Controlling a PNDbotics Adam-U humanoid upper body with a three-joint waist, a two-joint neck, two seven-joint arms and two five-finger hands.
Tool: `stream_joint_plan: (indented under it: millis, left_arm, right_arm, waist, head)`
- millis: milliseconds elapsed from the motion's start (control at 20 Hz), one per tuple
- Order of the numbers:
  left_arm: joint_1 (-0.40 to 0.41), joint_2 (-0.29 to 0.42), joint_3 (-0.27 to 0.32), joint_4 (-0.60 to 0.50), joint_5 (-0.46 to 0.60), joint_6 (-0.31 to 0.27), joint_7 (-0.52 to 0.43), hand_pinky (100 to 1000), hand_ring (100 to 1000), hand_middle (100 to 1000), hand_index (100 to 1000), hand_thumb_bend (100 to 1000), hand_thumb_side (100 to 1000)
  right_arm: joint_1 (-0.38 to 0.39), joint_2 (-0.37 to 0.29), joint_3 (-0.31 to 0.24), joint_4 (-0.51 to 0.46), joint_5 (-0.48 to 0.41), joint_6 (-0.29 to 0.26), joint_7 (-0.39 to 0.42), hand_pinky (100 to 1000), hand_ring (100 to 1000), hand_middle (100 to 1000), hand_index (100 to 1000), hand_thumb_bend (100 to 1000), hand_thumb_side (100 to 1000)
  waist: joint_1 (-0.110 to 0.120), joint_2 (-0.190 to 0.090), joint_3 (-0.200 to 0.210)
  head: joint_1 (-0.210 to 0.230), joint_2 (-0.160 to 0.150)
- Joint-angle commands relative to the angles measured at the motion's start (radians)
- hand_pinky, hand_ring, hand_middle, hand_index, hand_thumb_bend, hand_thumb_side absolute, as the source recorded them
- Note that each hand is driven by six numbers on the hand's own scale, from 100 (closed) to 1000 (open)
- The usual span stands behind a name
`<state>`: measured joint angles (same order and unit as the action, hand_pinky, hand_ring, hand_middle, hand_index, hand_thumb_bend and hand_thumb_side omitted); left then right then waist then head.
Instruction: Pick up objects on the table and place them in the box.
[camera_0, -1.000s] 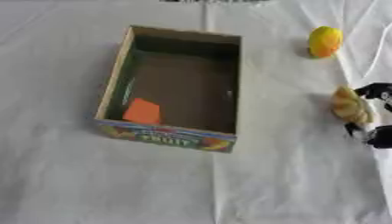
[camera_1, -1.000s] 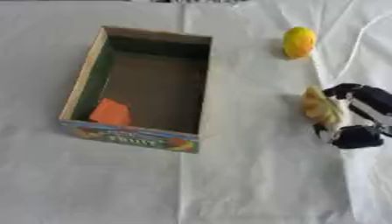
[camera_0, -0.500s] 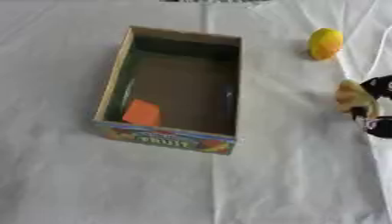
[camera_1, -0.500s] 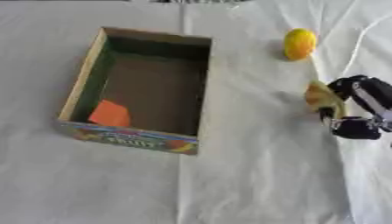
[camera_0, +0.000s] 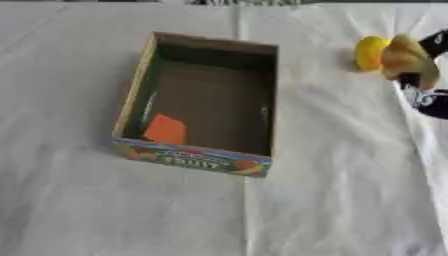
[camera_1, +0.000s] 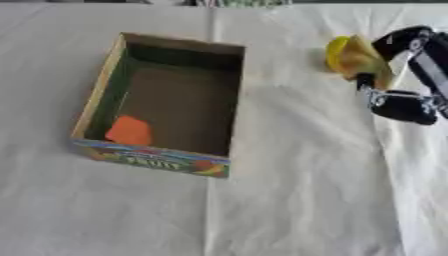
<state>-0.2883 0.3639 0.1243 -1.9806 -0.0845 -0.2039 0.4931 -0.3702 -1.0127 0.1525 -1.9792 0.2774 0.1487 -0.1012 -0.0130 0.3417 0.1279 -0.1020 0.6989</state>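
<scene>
In the left eye view we see a white cloth covering the surface, and on it an open cardboard box left of centre, its printed front wall facing the near edge. Inside, against the near left corner of the box, lies an orange block. Towards the far right corner of the surface our right hand comes in from the right edge; only part of it shows here, dark and partly cut off. Its fingers are curled around a tan, pale-yellow object, which sits above the cloth. Just left of that object, touching or overlapping it from our angle, is a round yellow fruit; we cannot tell whether the two really touch.

In the right eye view the hand shows more fully: black segments with a silver part, the fingers wrapped over the top of the tan object while a lower dark part sits beneath it. The object is well apart from the box, to its right and level with the box's far end. The yellow fruit shows only as a bright rim on the object's left side. Our left hand appears in neither view.
</scene>
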Motion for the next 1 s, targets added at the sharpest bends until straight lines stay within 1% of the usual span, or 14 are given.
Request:
stream_joint_plan:
  millis: [50,150,250,400,500,600,750,900,1000]
  left_arm:
    - [-0.012,0.020,-0.005,-0.019,0.008,-0.002,-0.010,746,773,758,855,178,596]
    - [-0.015,0.020,-0.009,-0.019,0.011,-0.002,-0.016,746,773,758,855,180,593]
    - [-0.020,0.022,-0.013,-0.019,0.014,-0.004,-0.021,747,774,759,856,184,586]
    - [-0.026,0.025,-0.016,-0.019,0.015,-0.008,-0.026,748,774,759,856,189,578]
    - [-0.033,0.028,-0.017,-0.019,0.015,-0.011,-0.028,749,775,759,856,192,572]
    - [-0.038,0.029,-0.019,-0.019,0.015,-0.014,-0.031,749,775,759,857,195,569]
    - [-0.045,0.029,-0.020,-0.019,0.016,-0.016,-0.033,750,775,758,857,197,567]
    - [-0.050,0.026,-0.023,-0.019,0.019,-0.018,-0.036,750,774,758,857,196,568]
    - [-0.051,0.025,-0.023,-0.019,0.020,-0.018,-0.037,750,774,758,856,195,570]
  right_arm:
    - [-0.133,-0.009,0.064,-0.021,-0.030,-0.046,0.113,837,649,540,587,100,100]
    - [-0.246,0.039,0.122,-0.021,-0.039,-0.037,0.202,838,653,545,591,100,100]
    - [-0.351,0.102,0.176,-0.021,-0.039,-0.008,0.290,839,659,552,597,100,100]
    - [-0.470,0.196,0.238,0.000,-0.027,0.035,0.394,834,668,562,604,100,100]
    - [-0.529,0.253,0.279,0.046,0.001,0.035,0.444,833,677,570,614,100,100]
    - [-0.567,0.303,0.313,0.100,0.047,0.013,0.473,833,682,574,619,100,100]
    - [-0.601,0.371,0.351,0.198,0.115,-0.027,0.495,831,687,578,623,100,100]
    - [-0.605,0.435,0.374,0.317,0.168,-0.063,0.497,827,690,581,626,100,100]
    - [-0.600,0.462,0.383,0.375,0.192,-0.090,0.491,827,696,590,637,100,100]
  waist:
    - [-0.002,-0.030,0.006]
    - [-0.003,-0.036,0.014]
    - [-0.003,-0.041,0.022]
    - [-0.002,-0.048,0.033]
    - [-0.003,-0.051,0.041]
    - [-0.004,-0.052,0.047]
    - [-0.006,-0.052,0.054]
    - [-0.007,-0.049,0.063]
    - [-0.006,-0.047,0.066]
  head:
    - [-0.014,0.006]
    - [-0.022,0.009]
    - [-0.030,0.013]
    - [-0.040,0.019]
    - [-0.048,0.021]
    - [-0.054,0.023]
    - [-0.059,0.022]
    - [-0.063,0.019]
    - [-0.061,0.019]
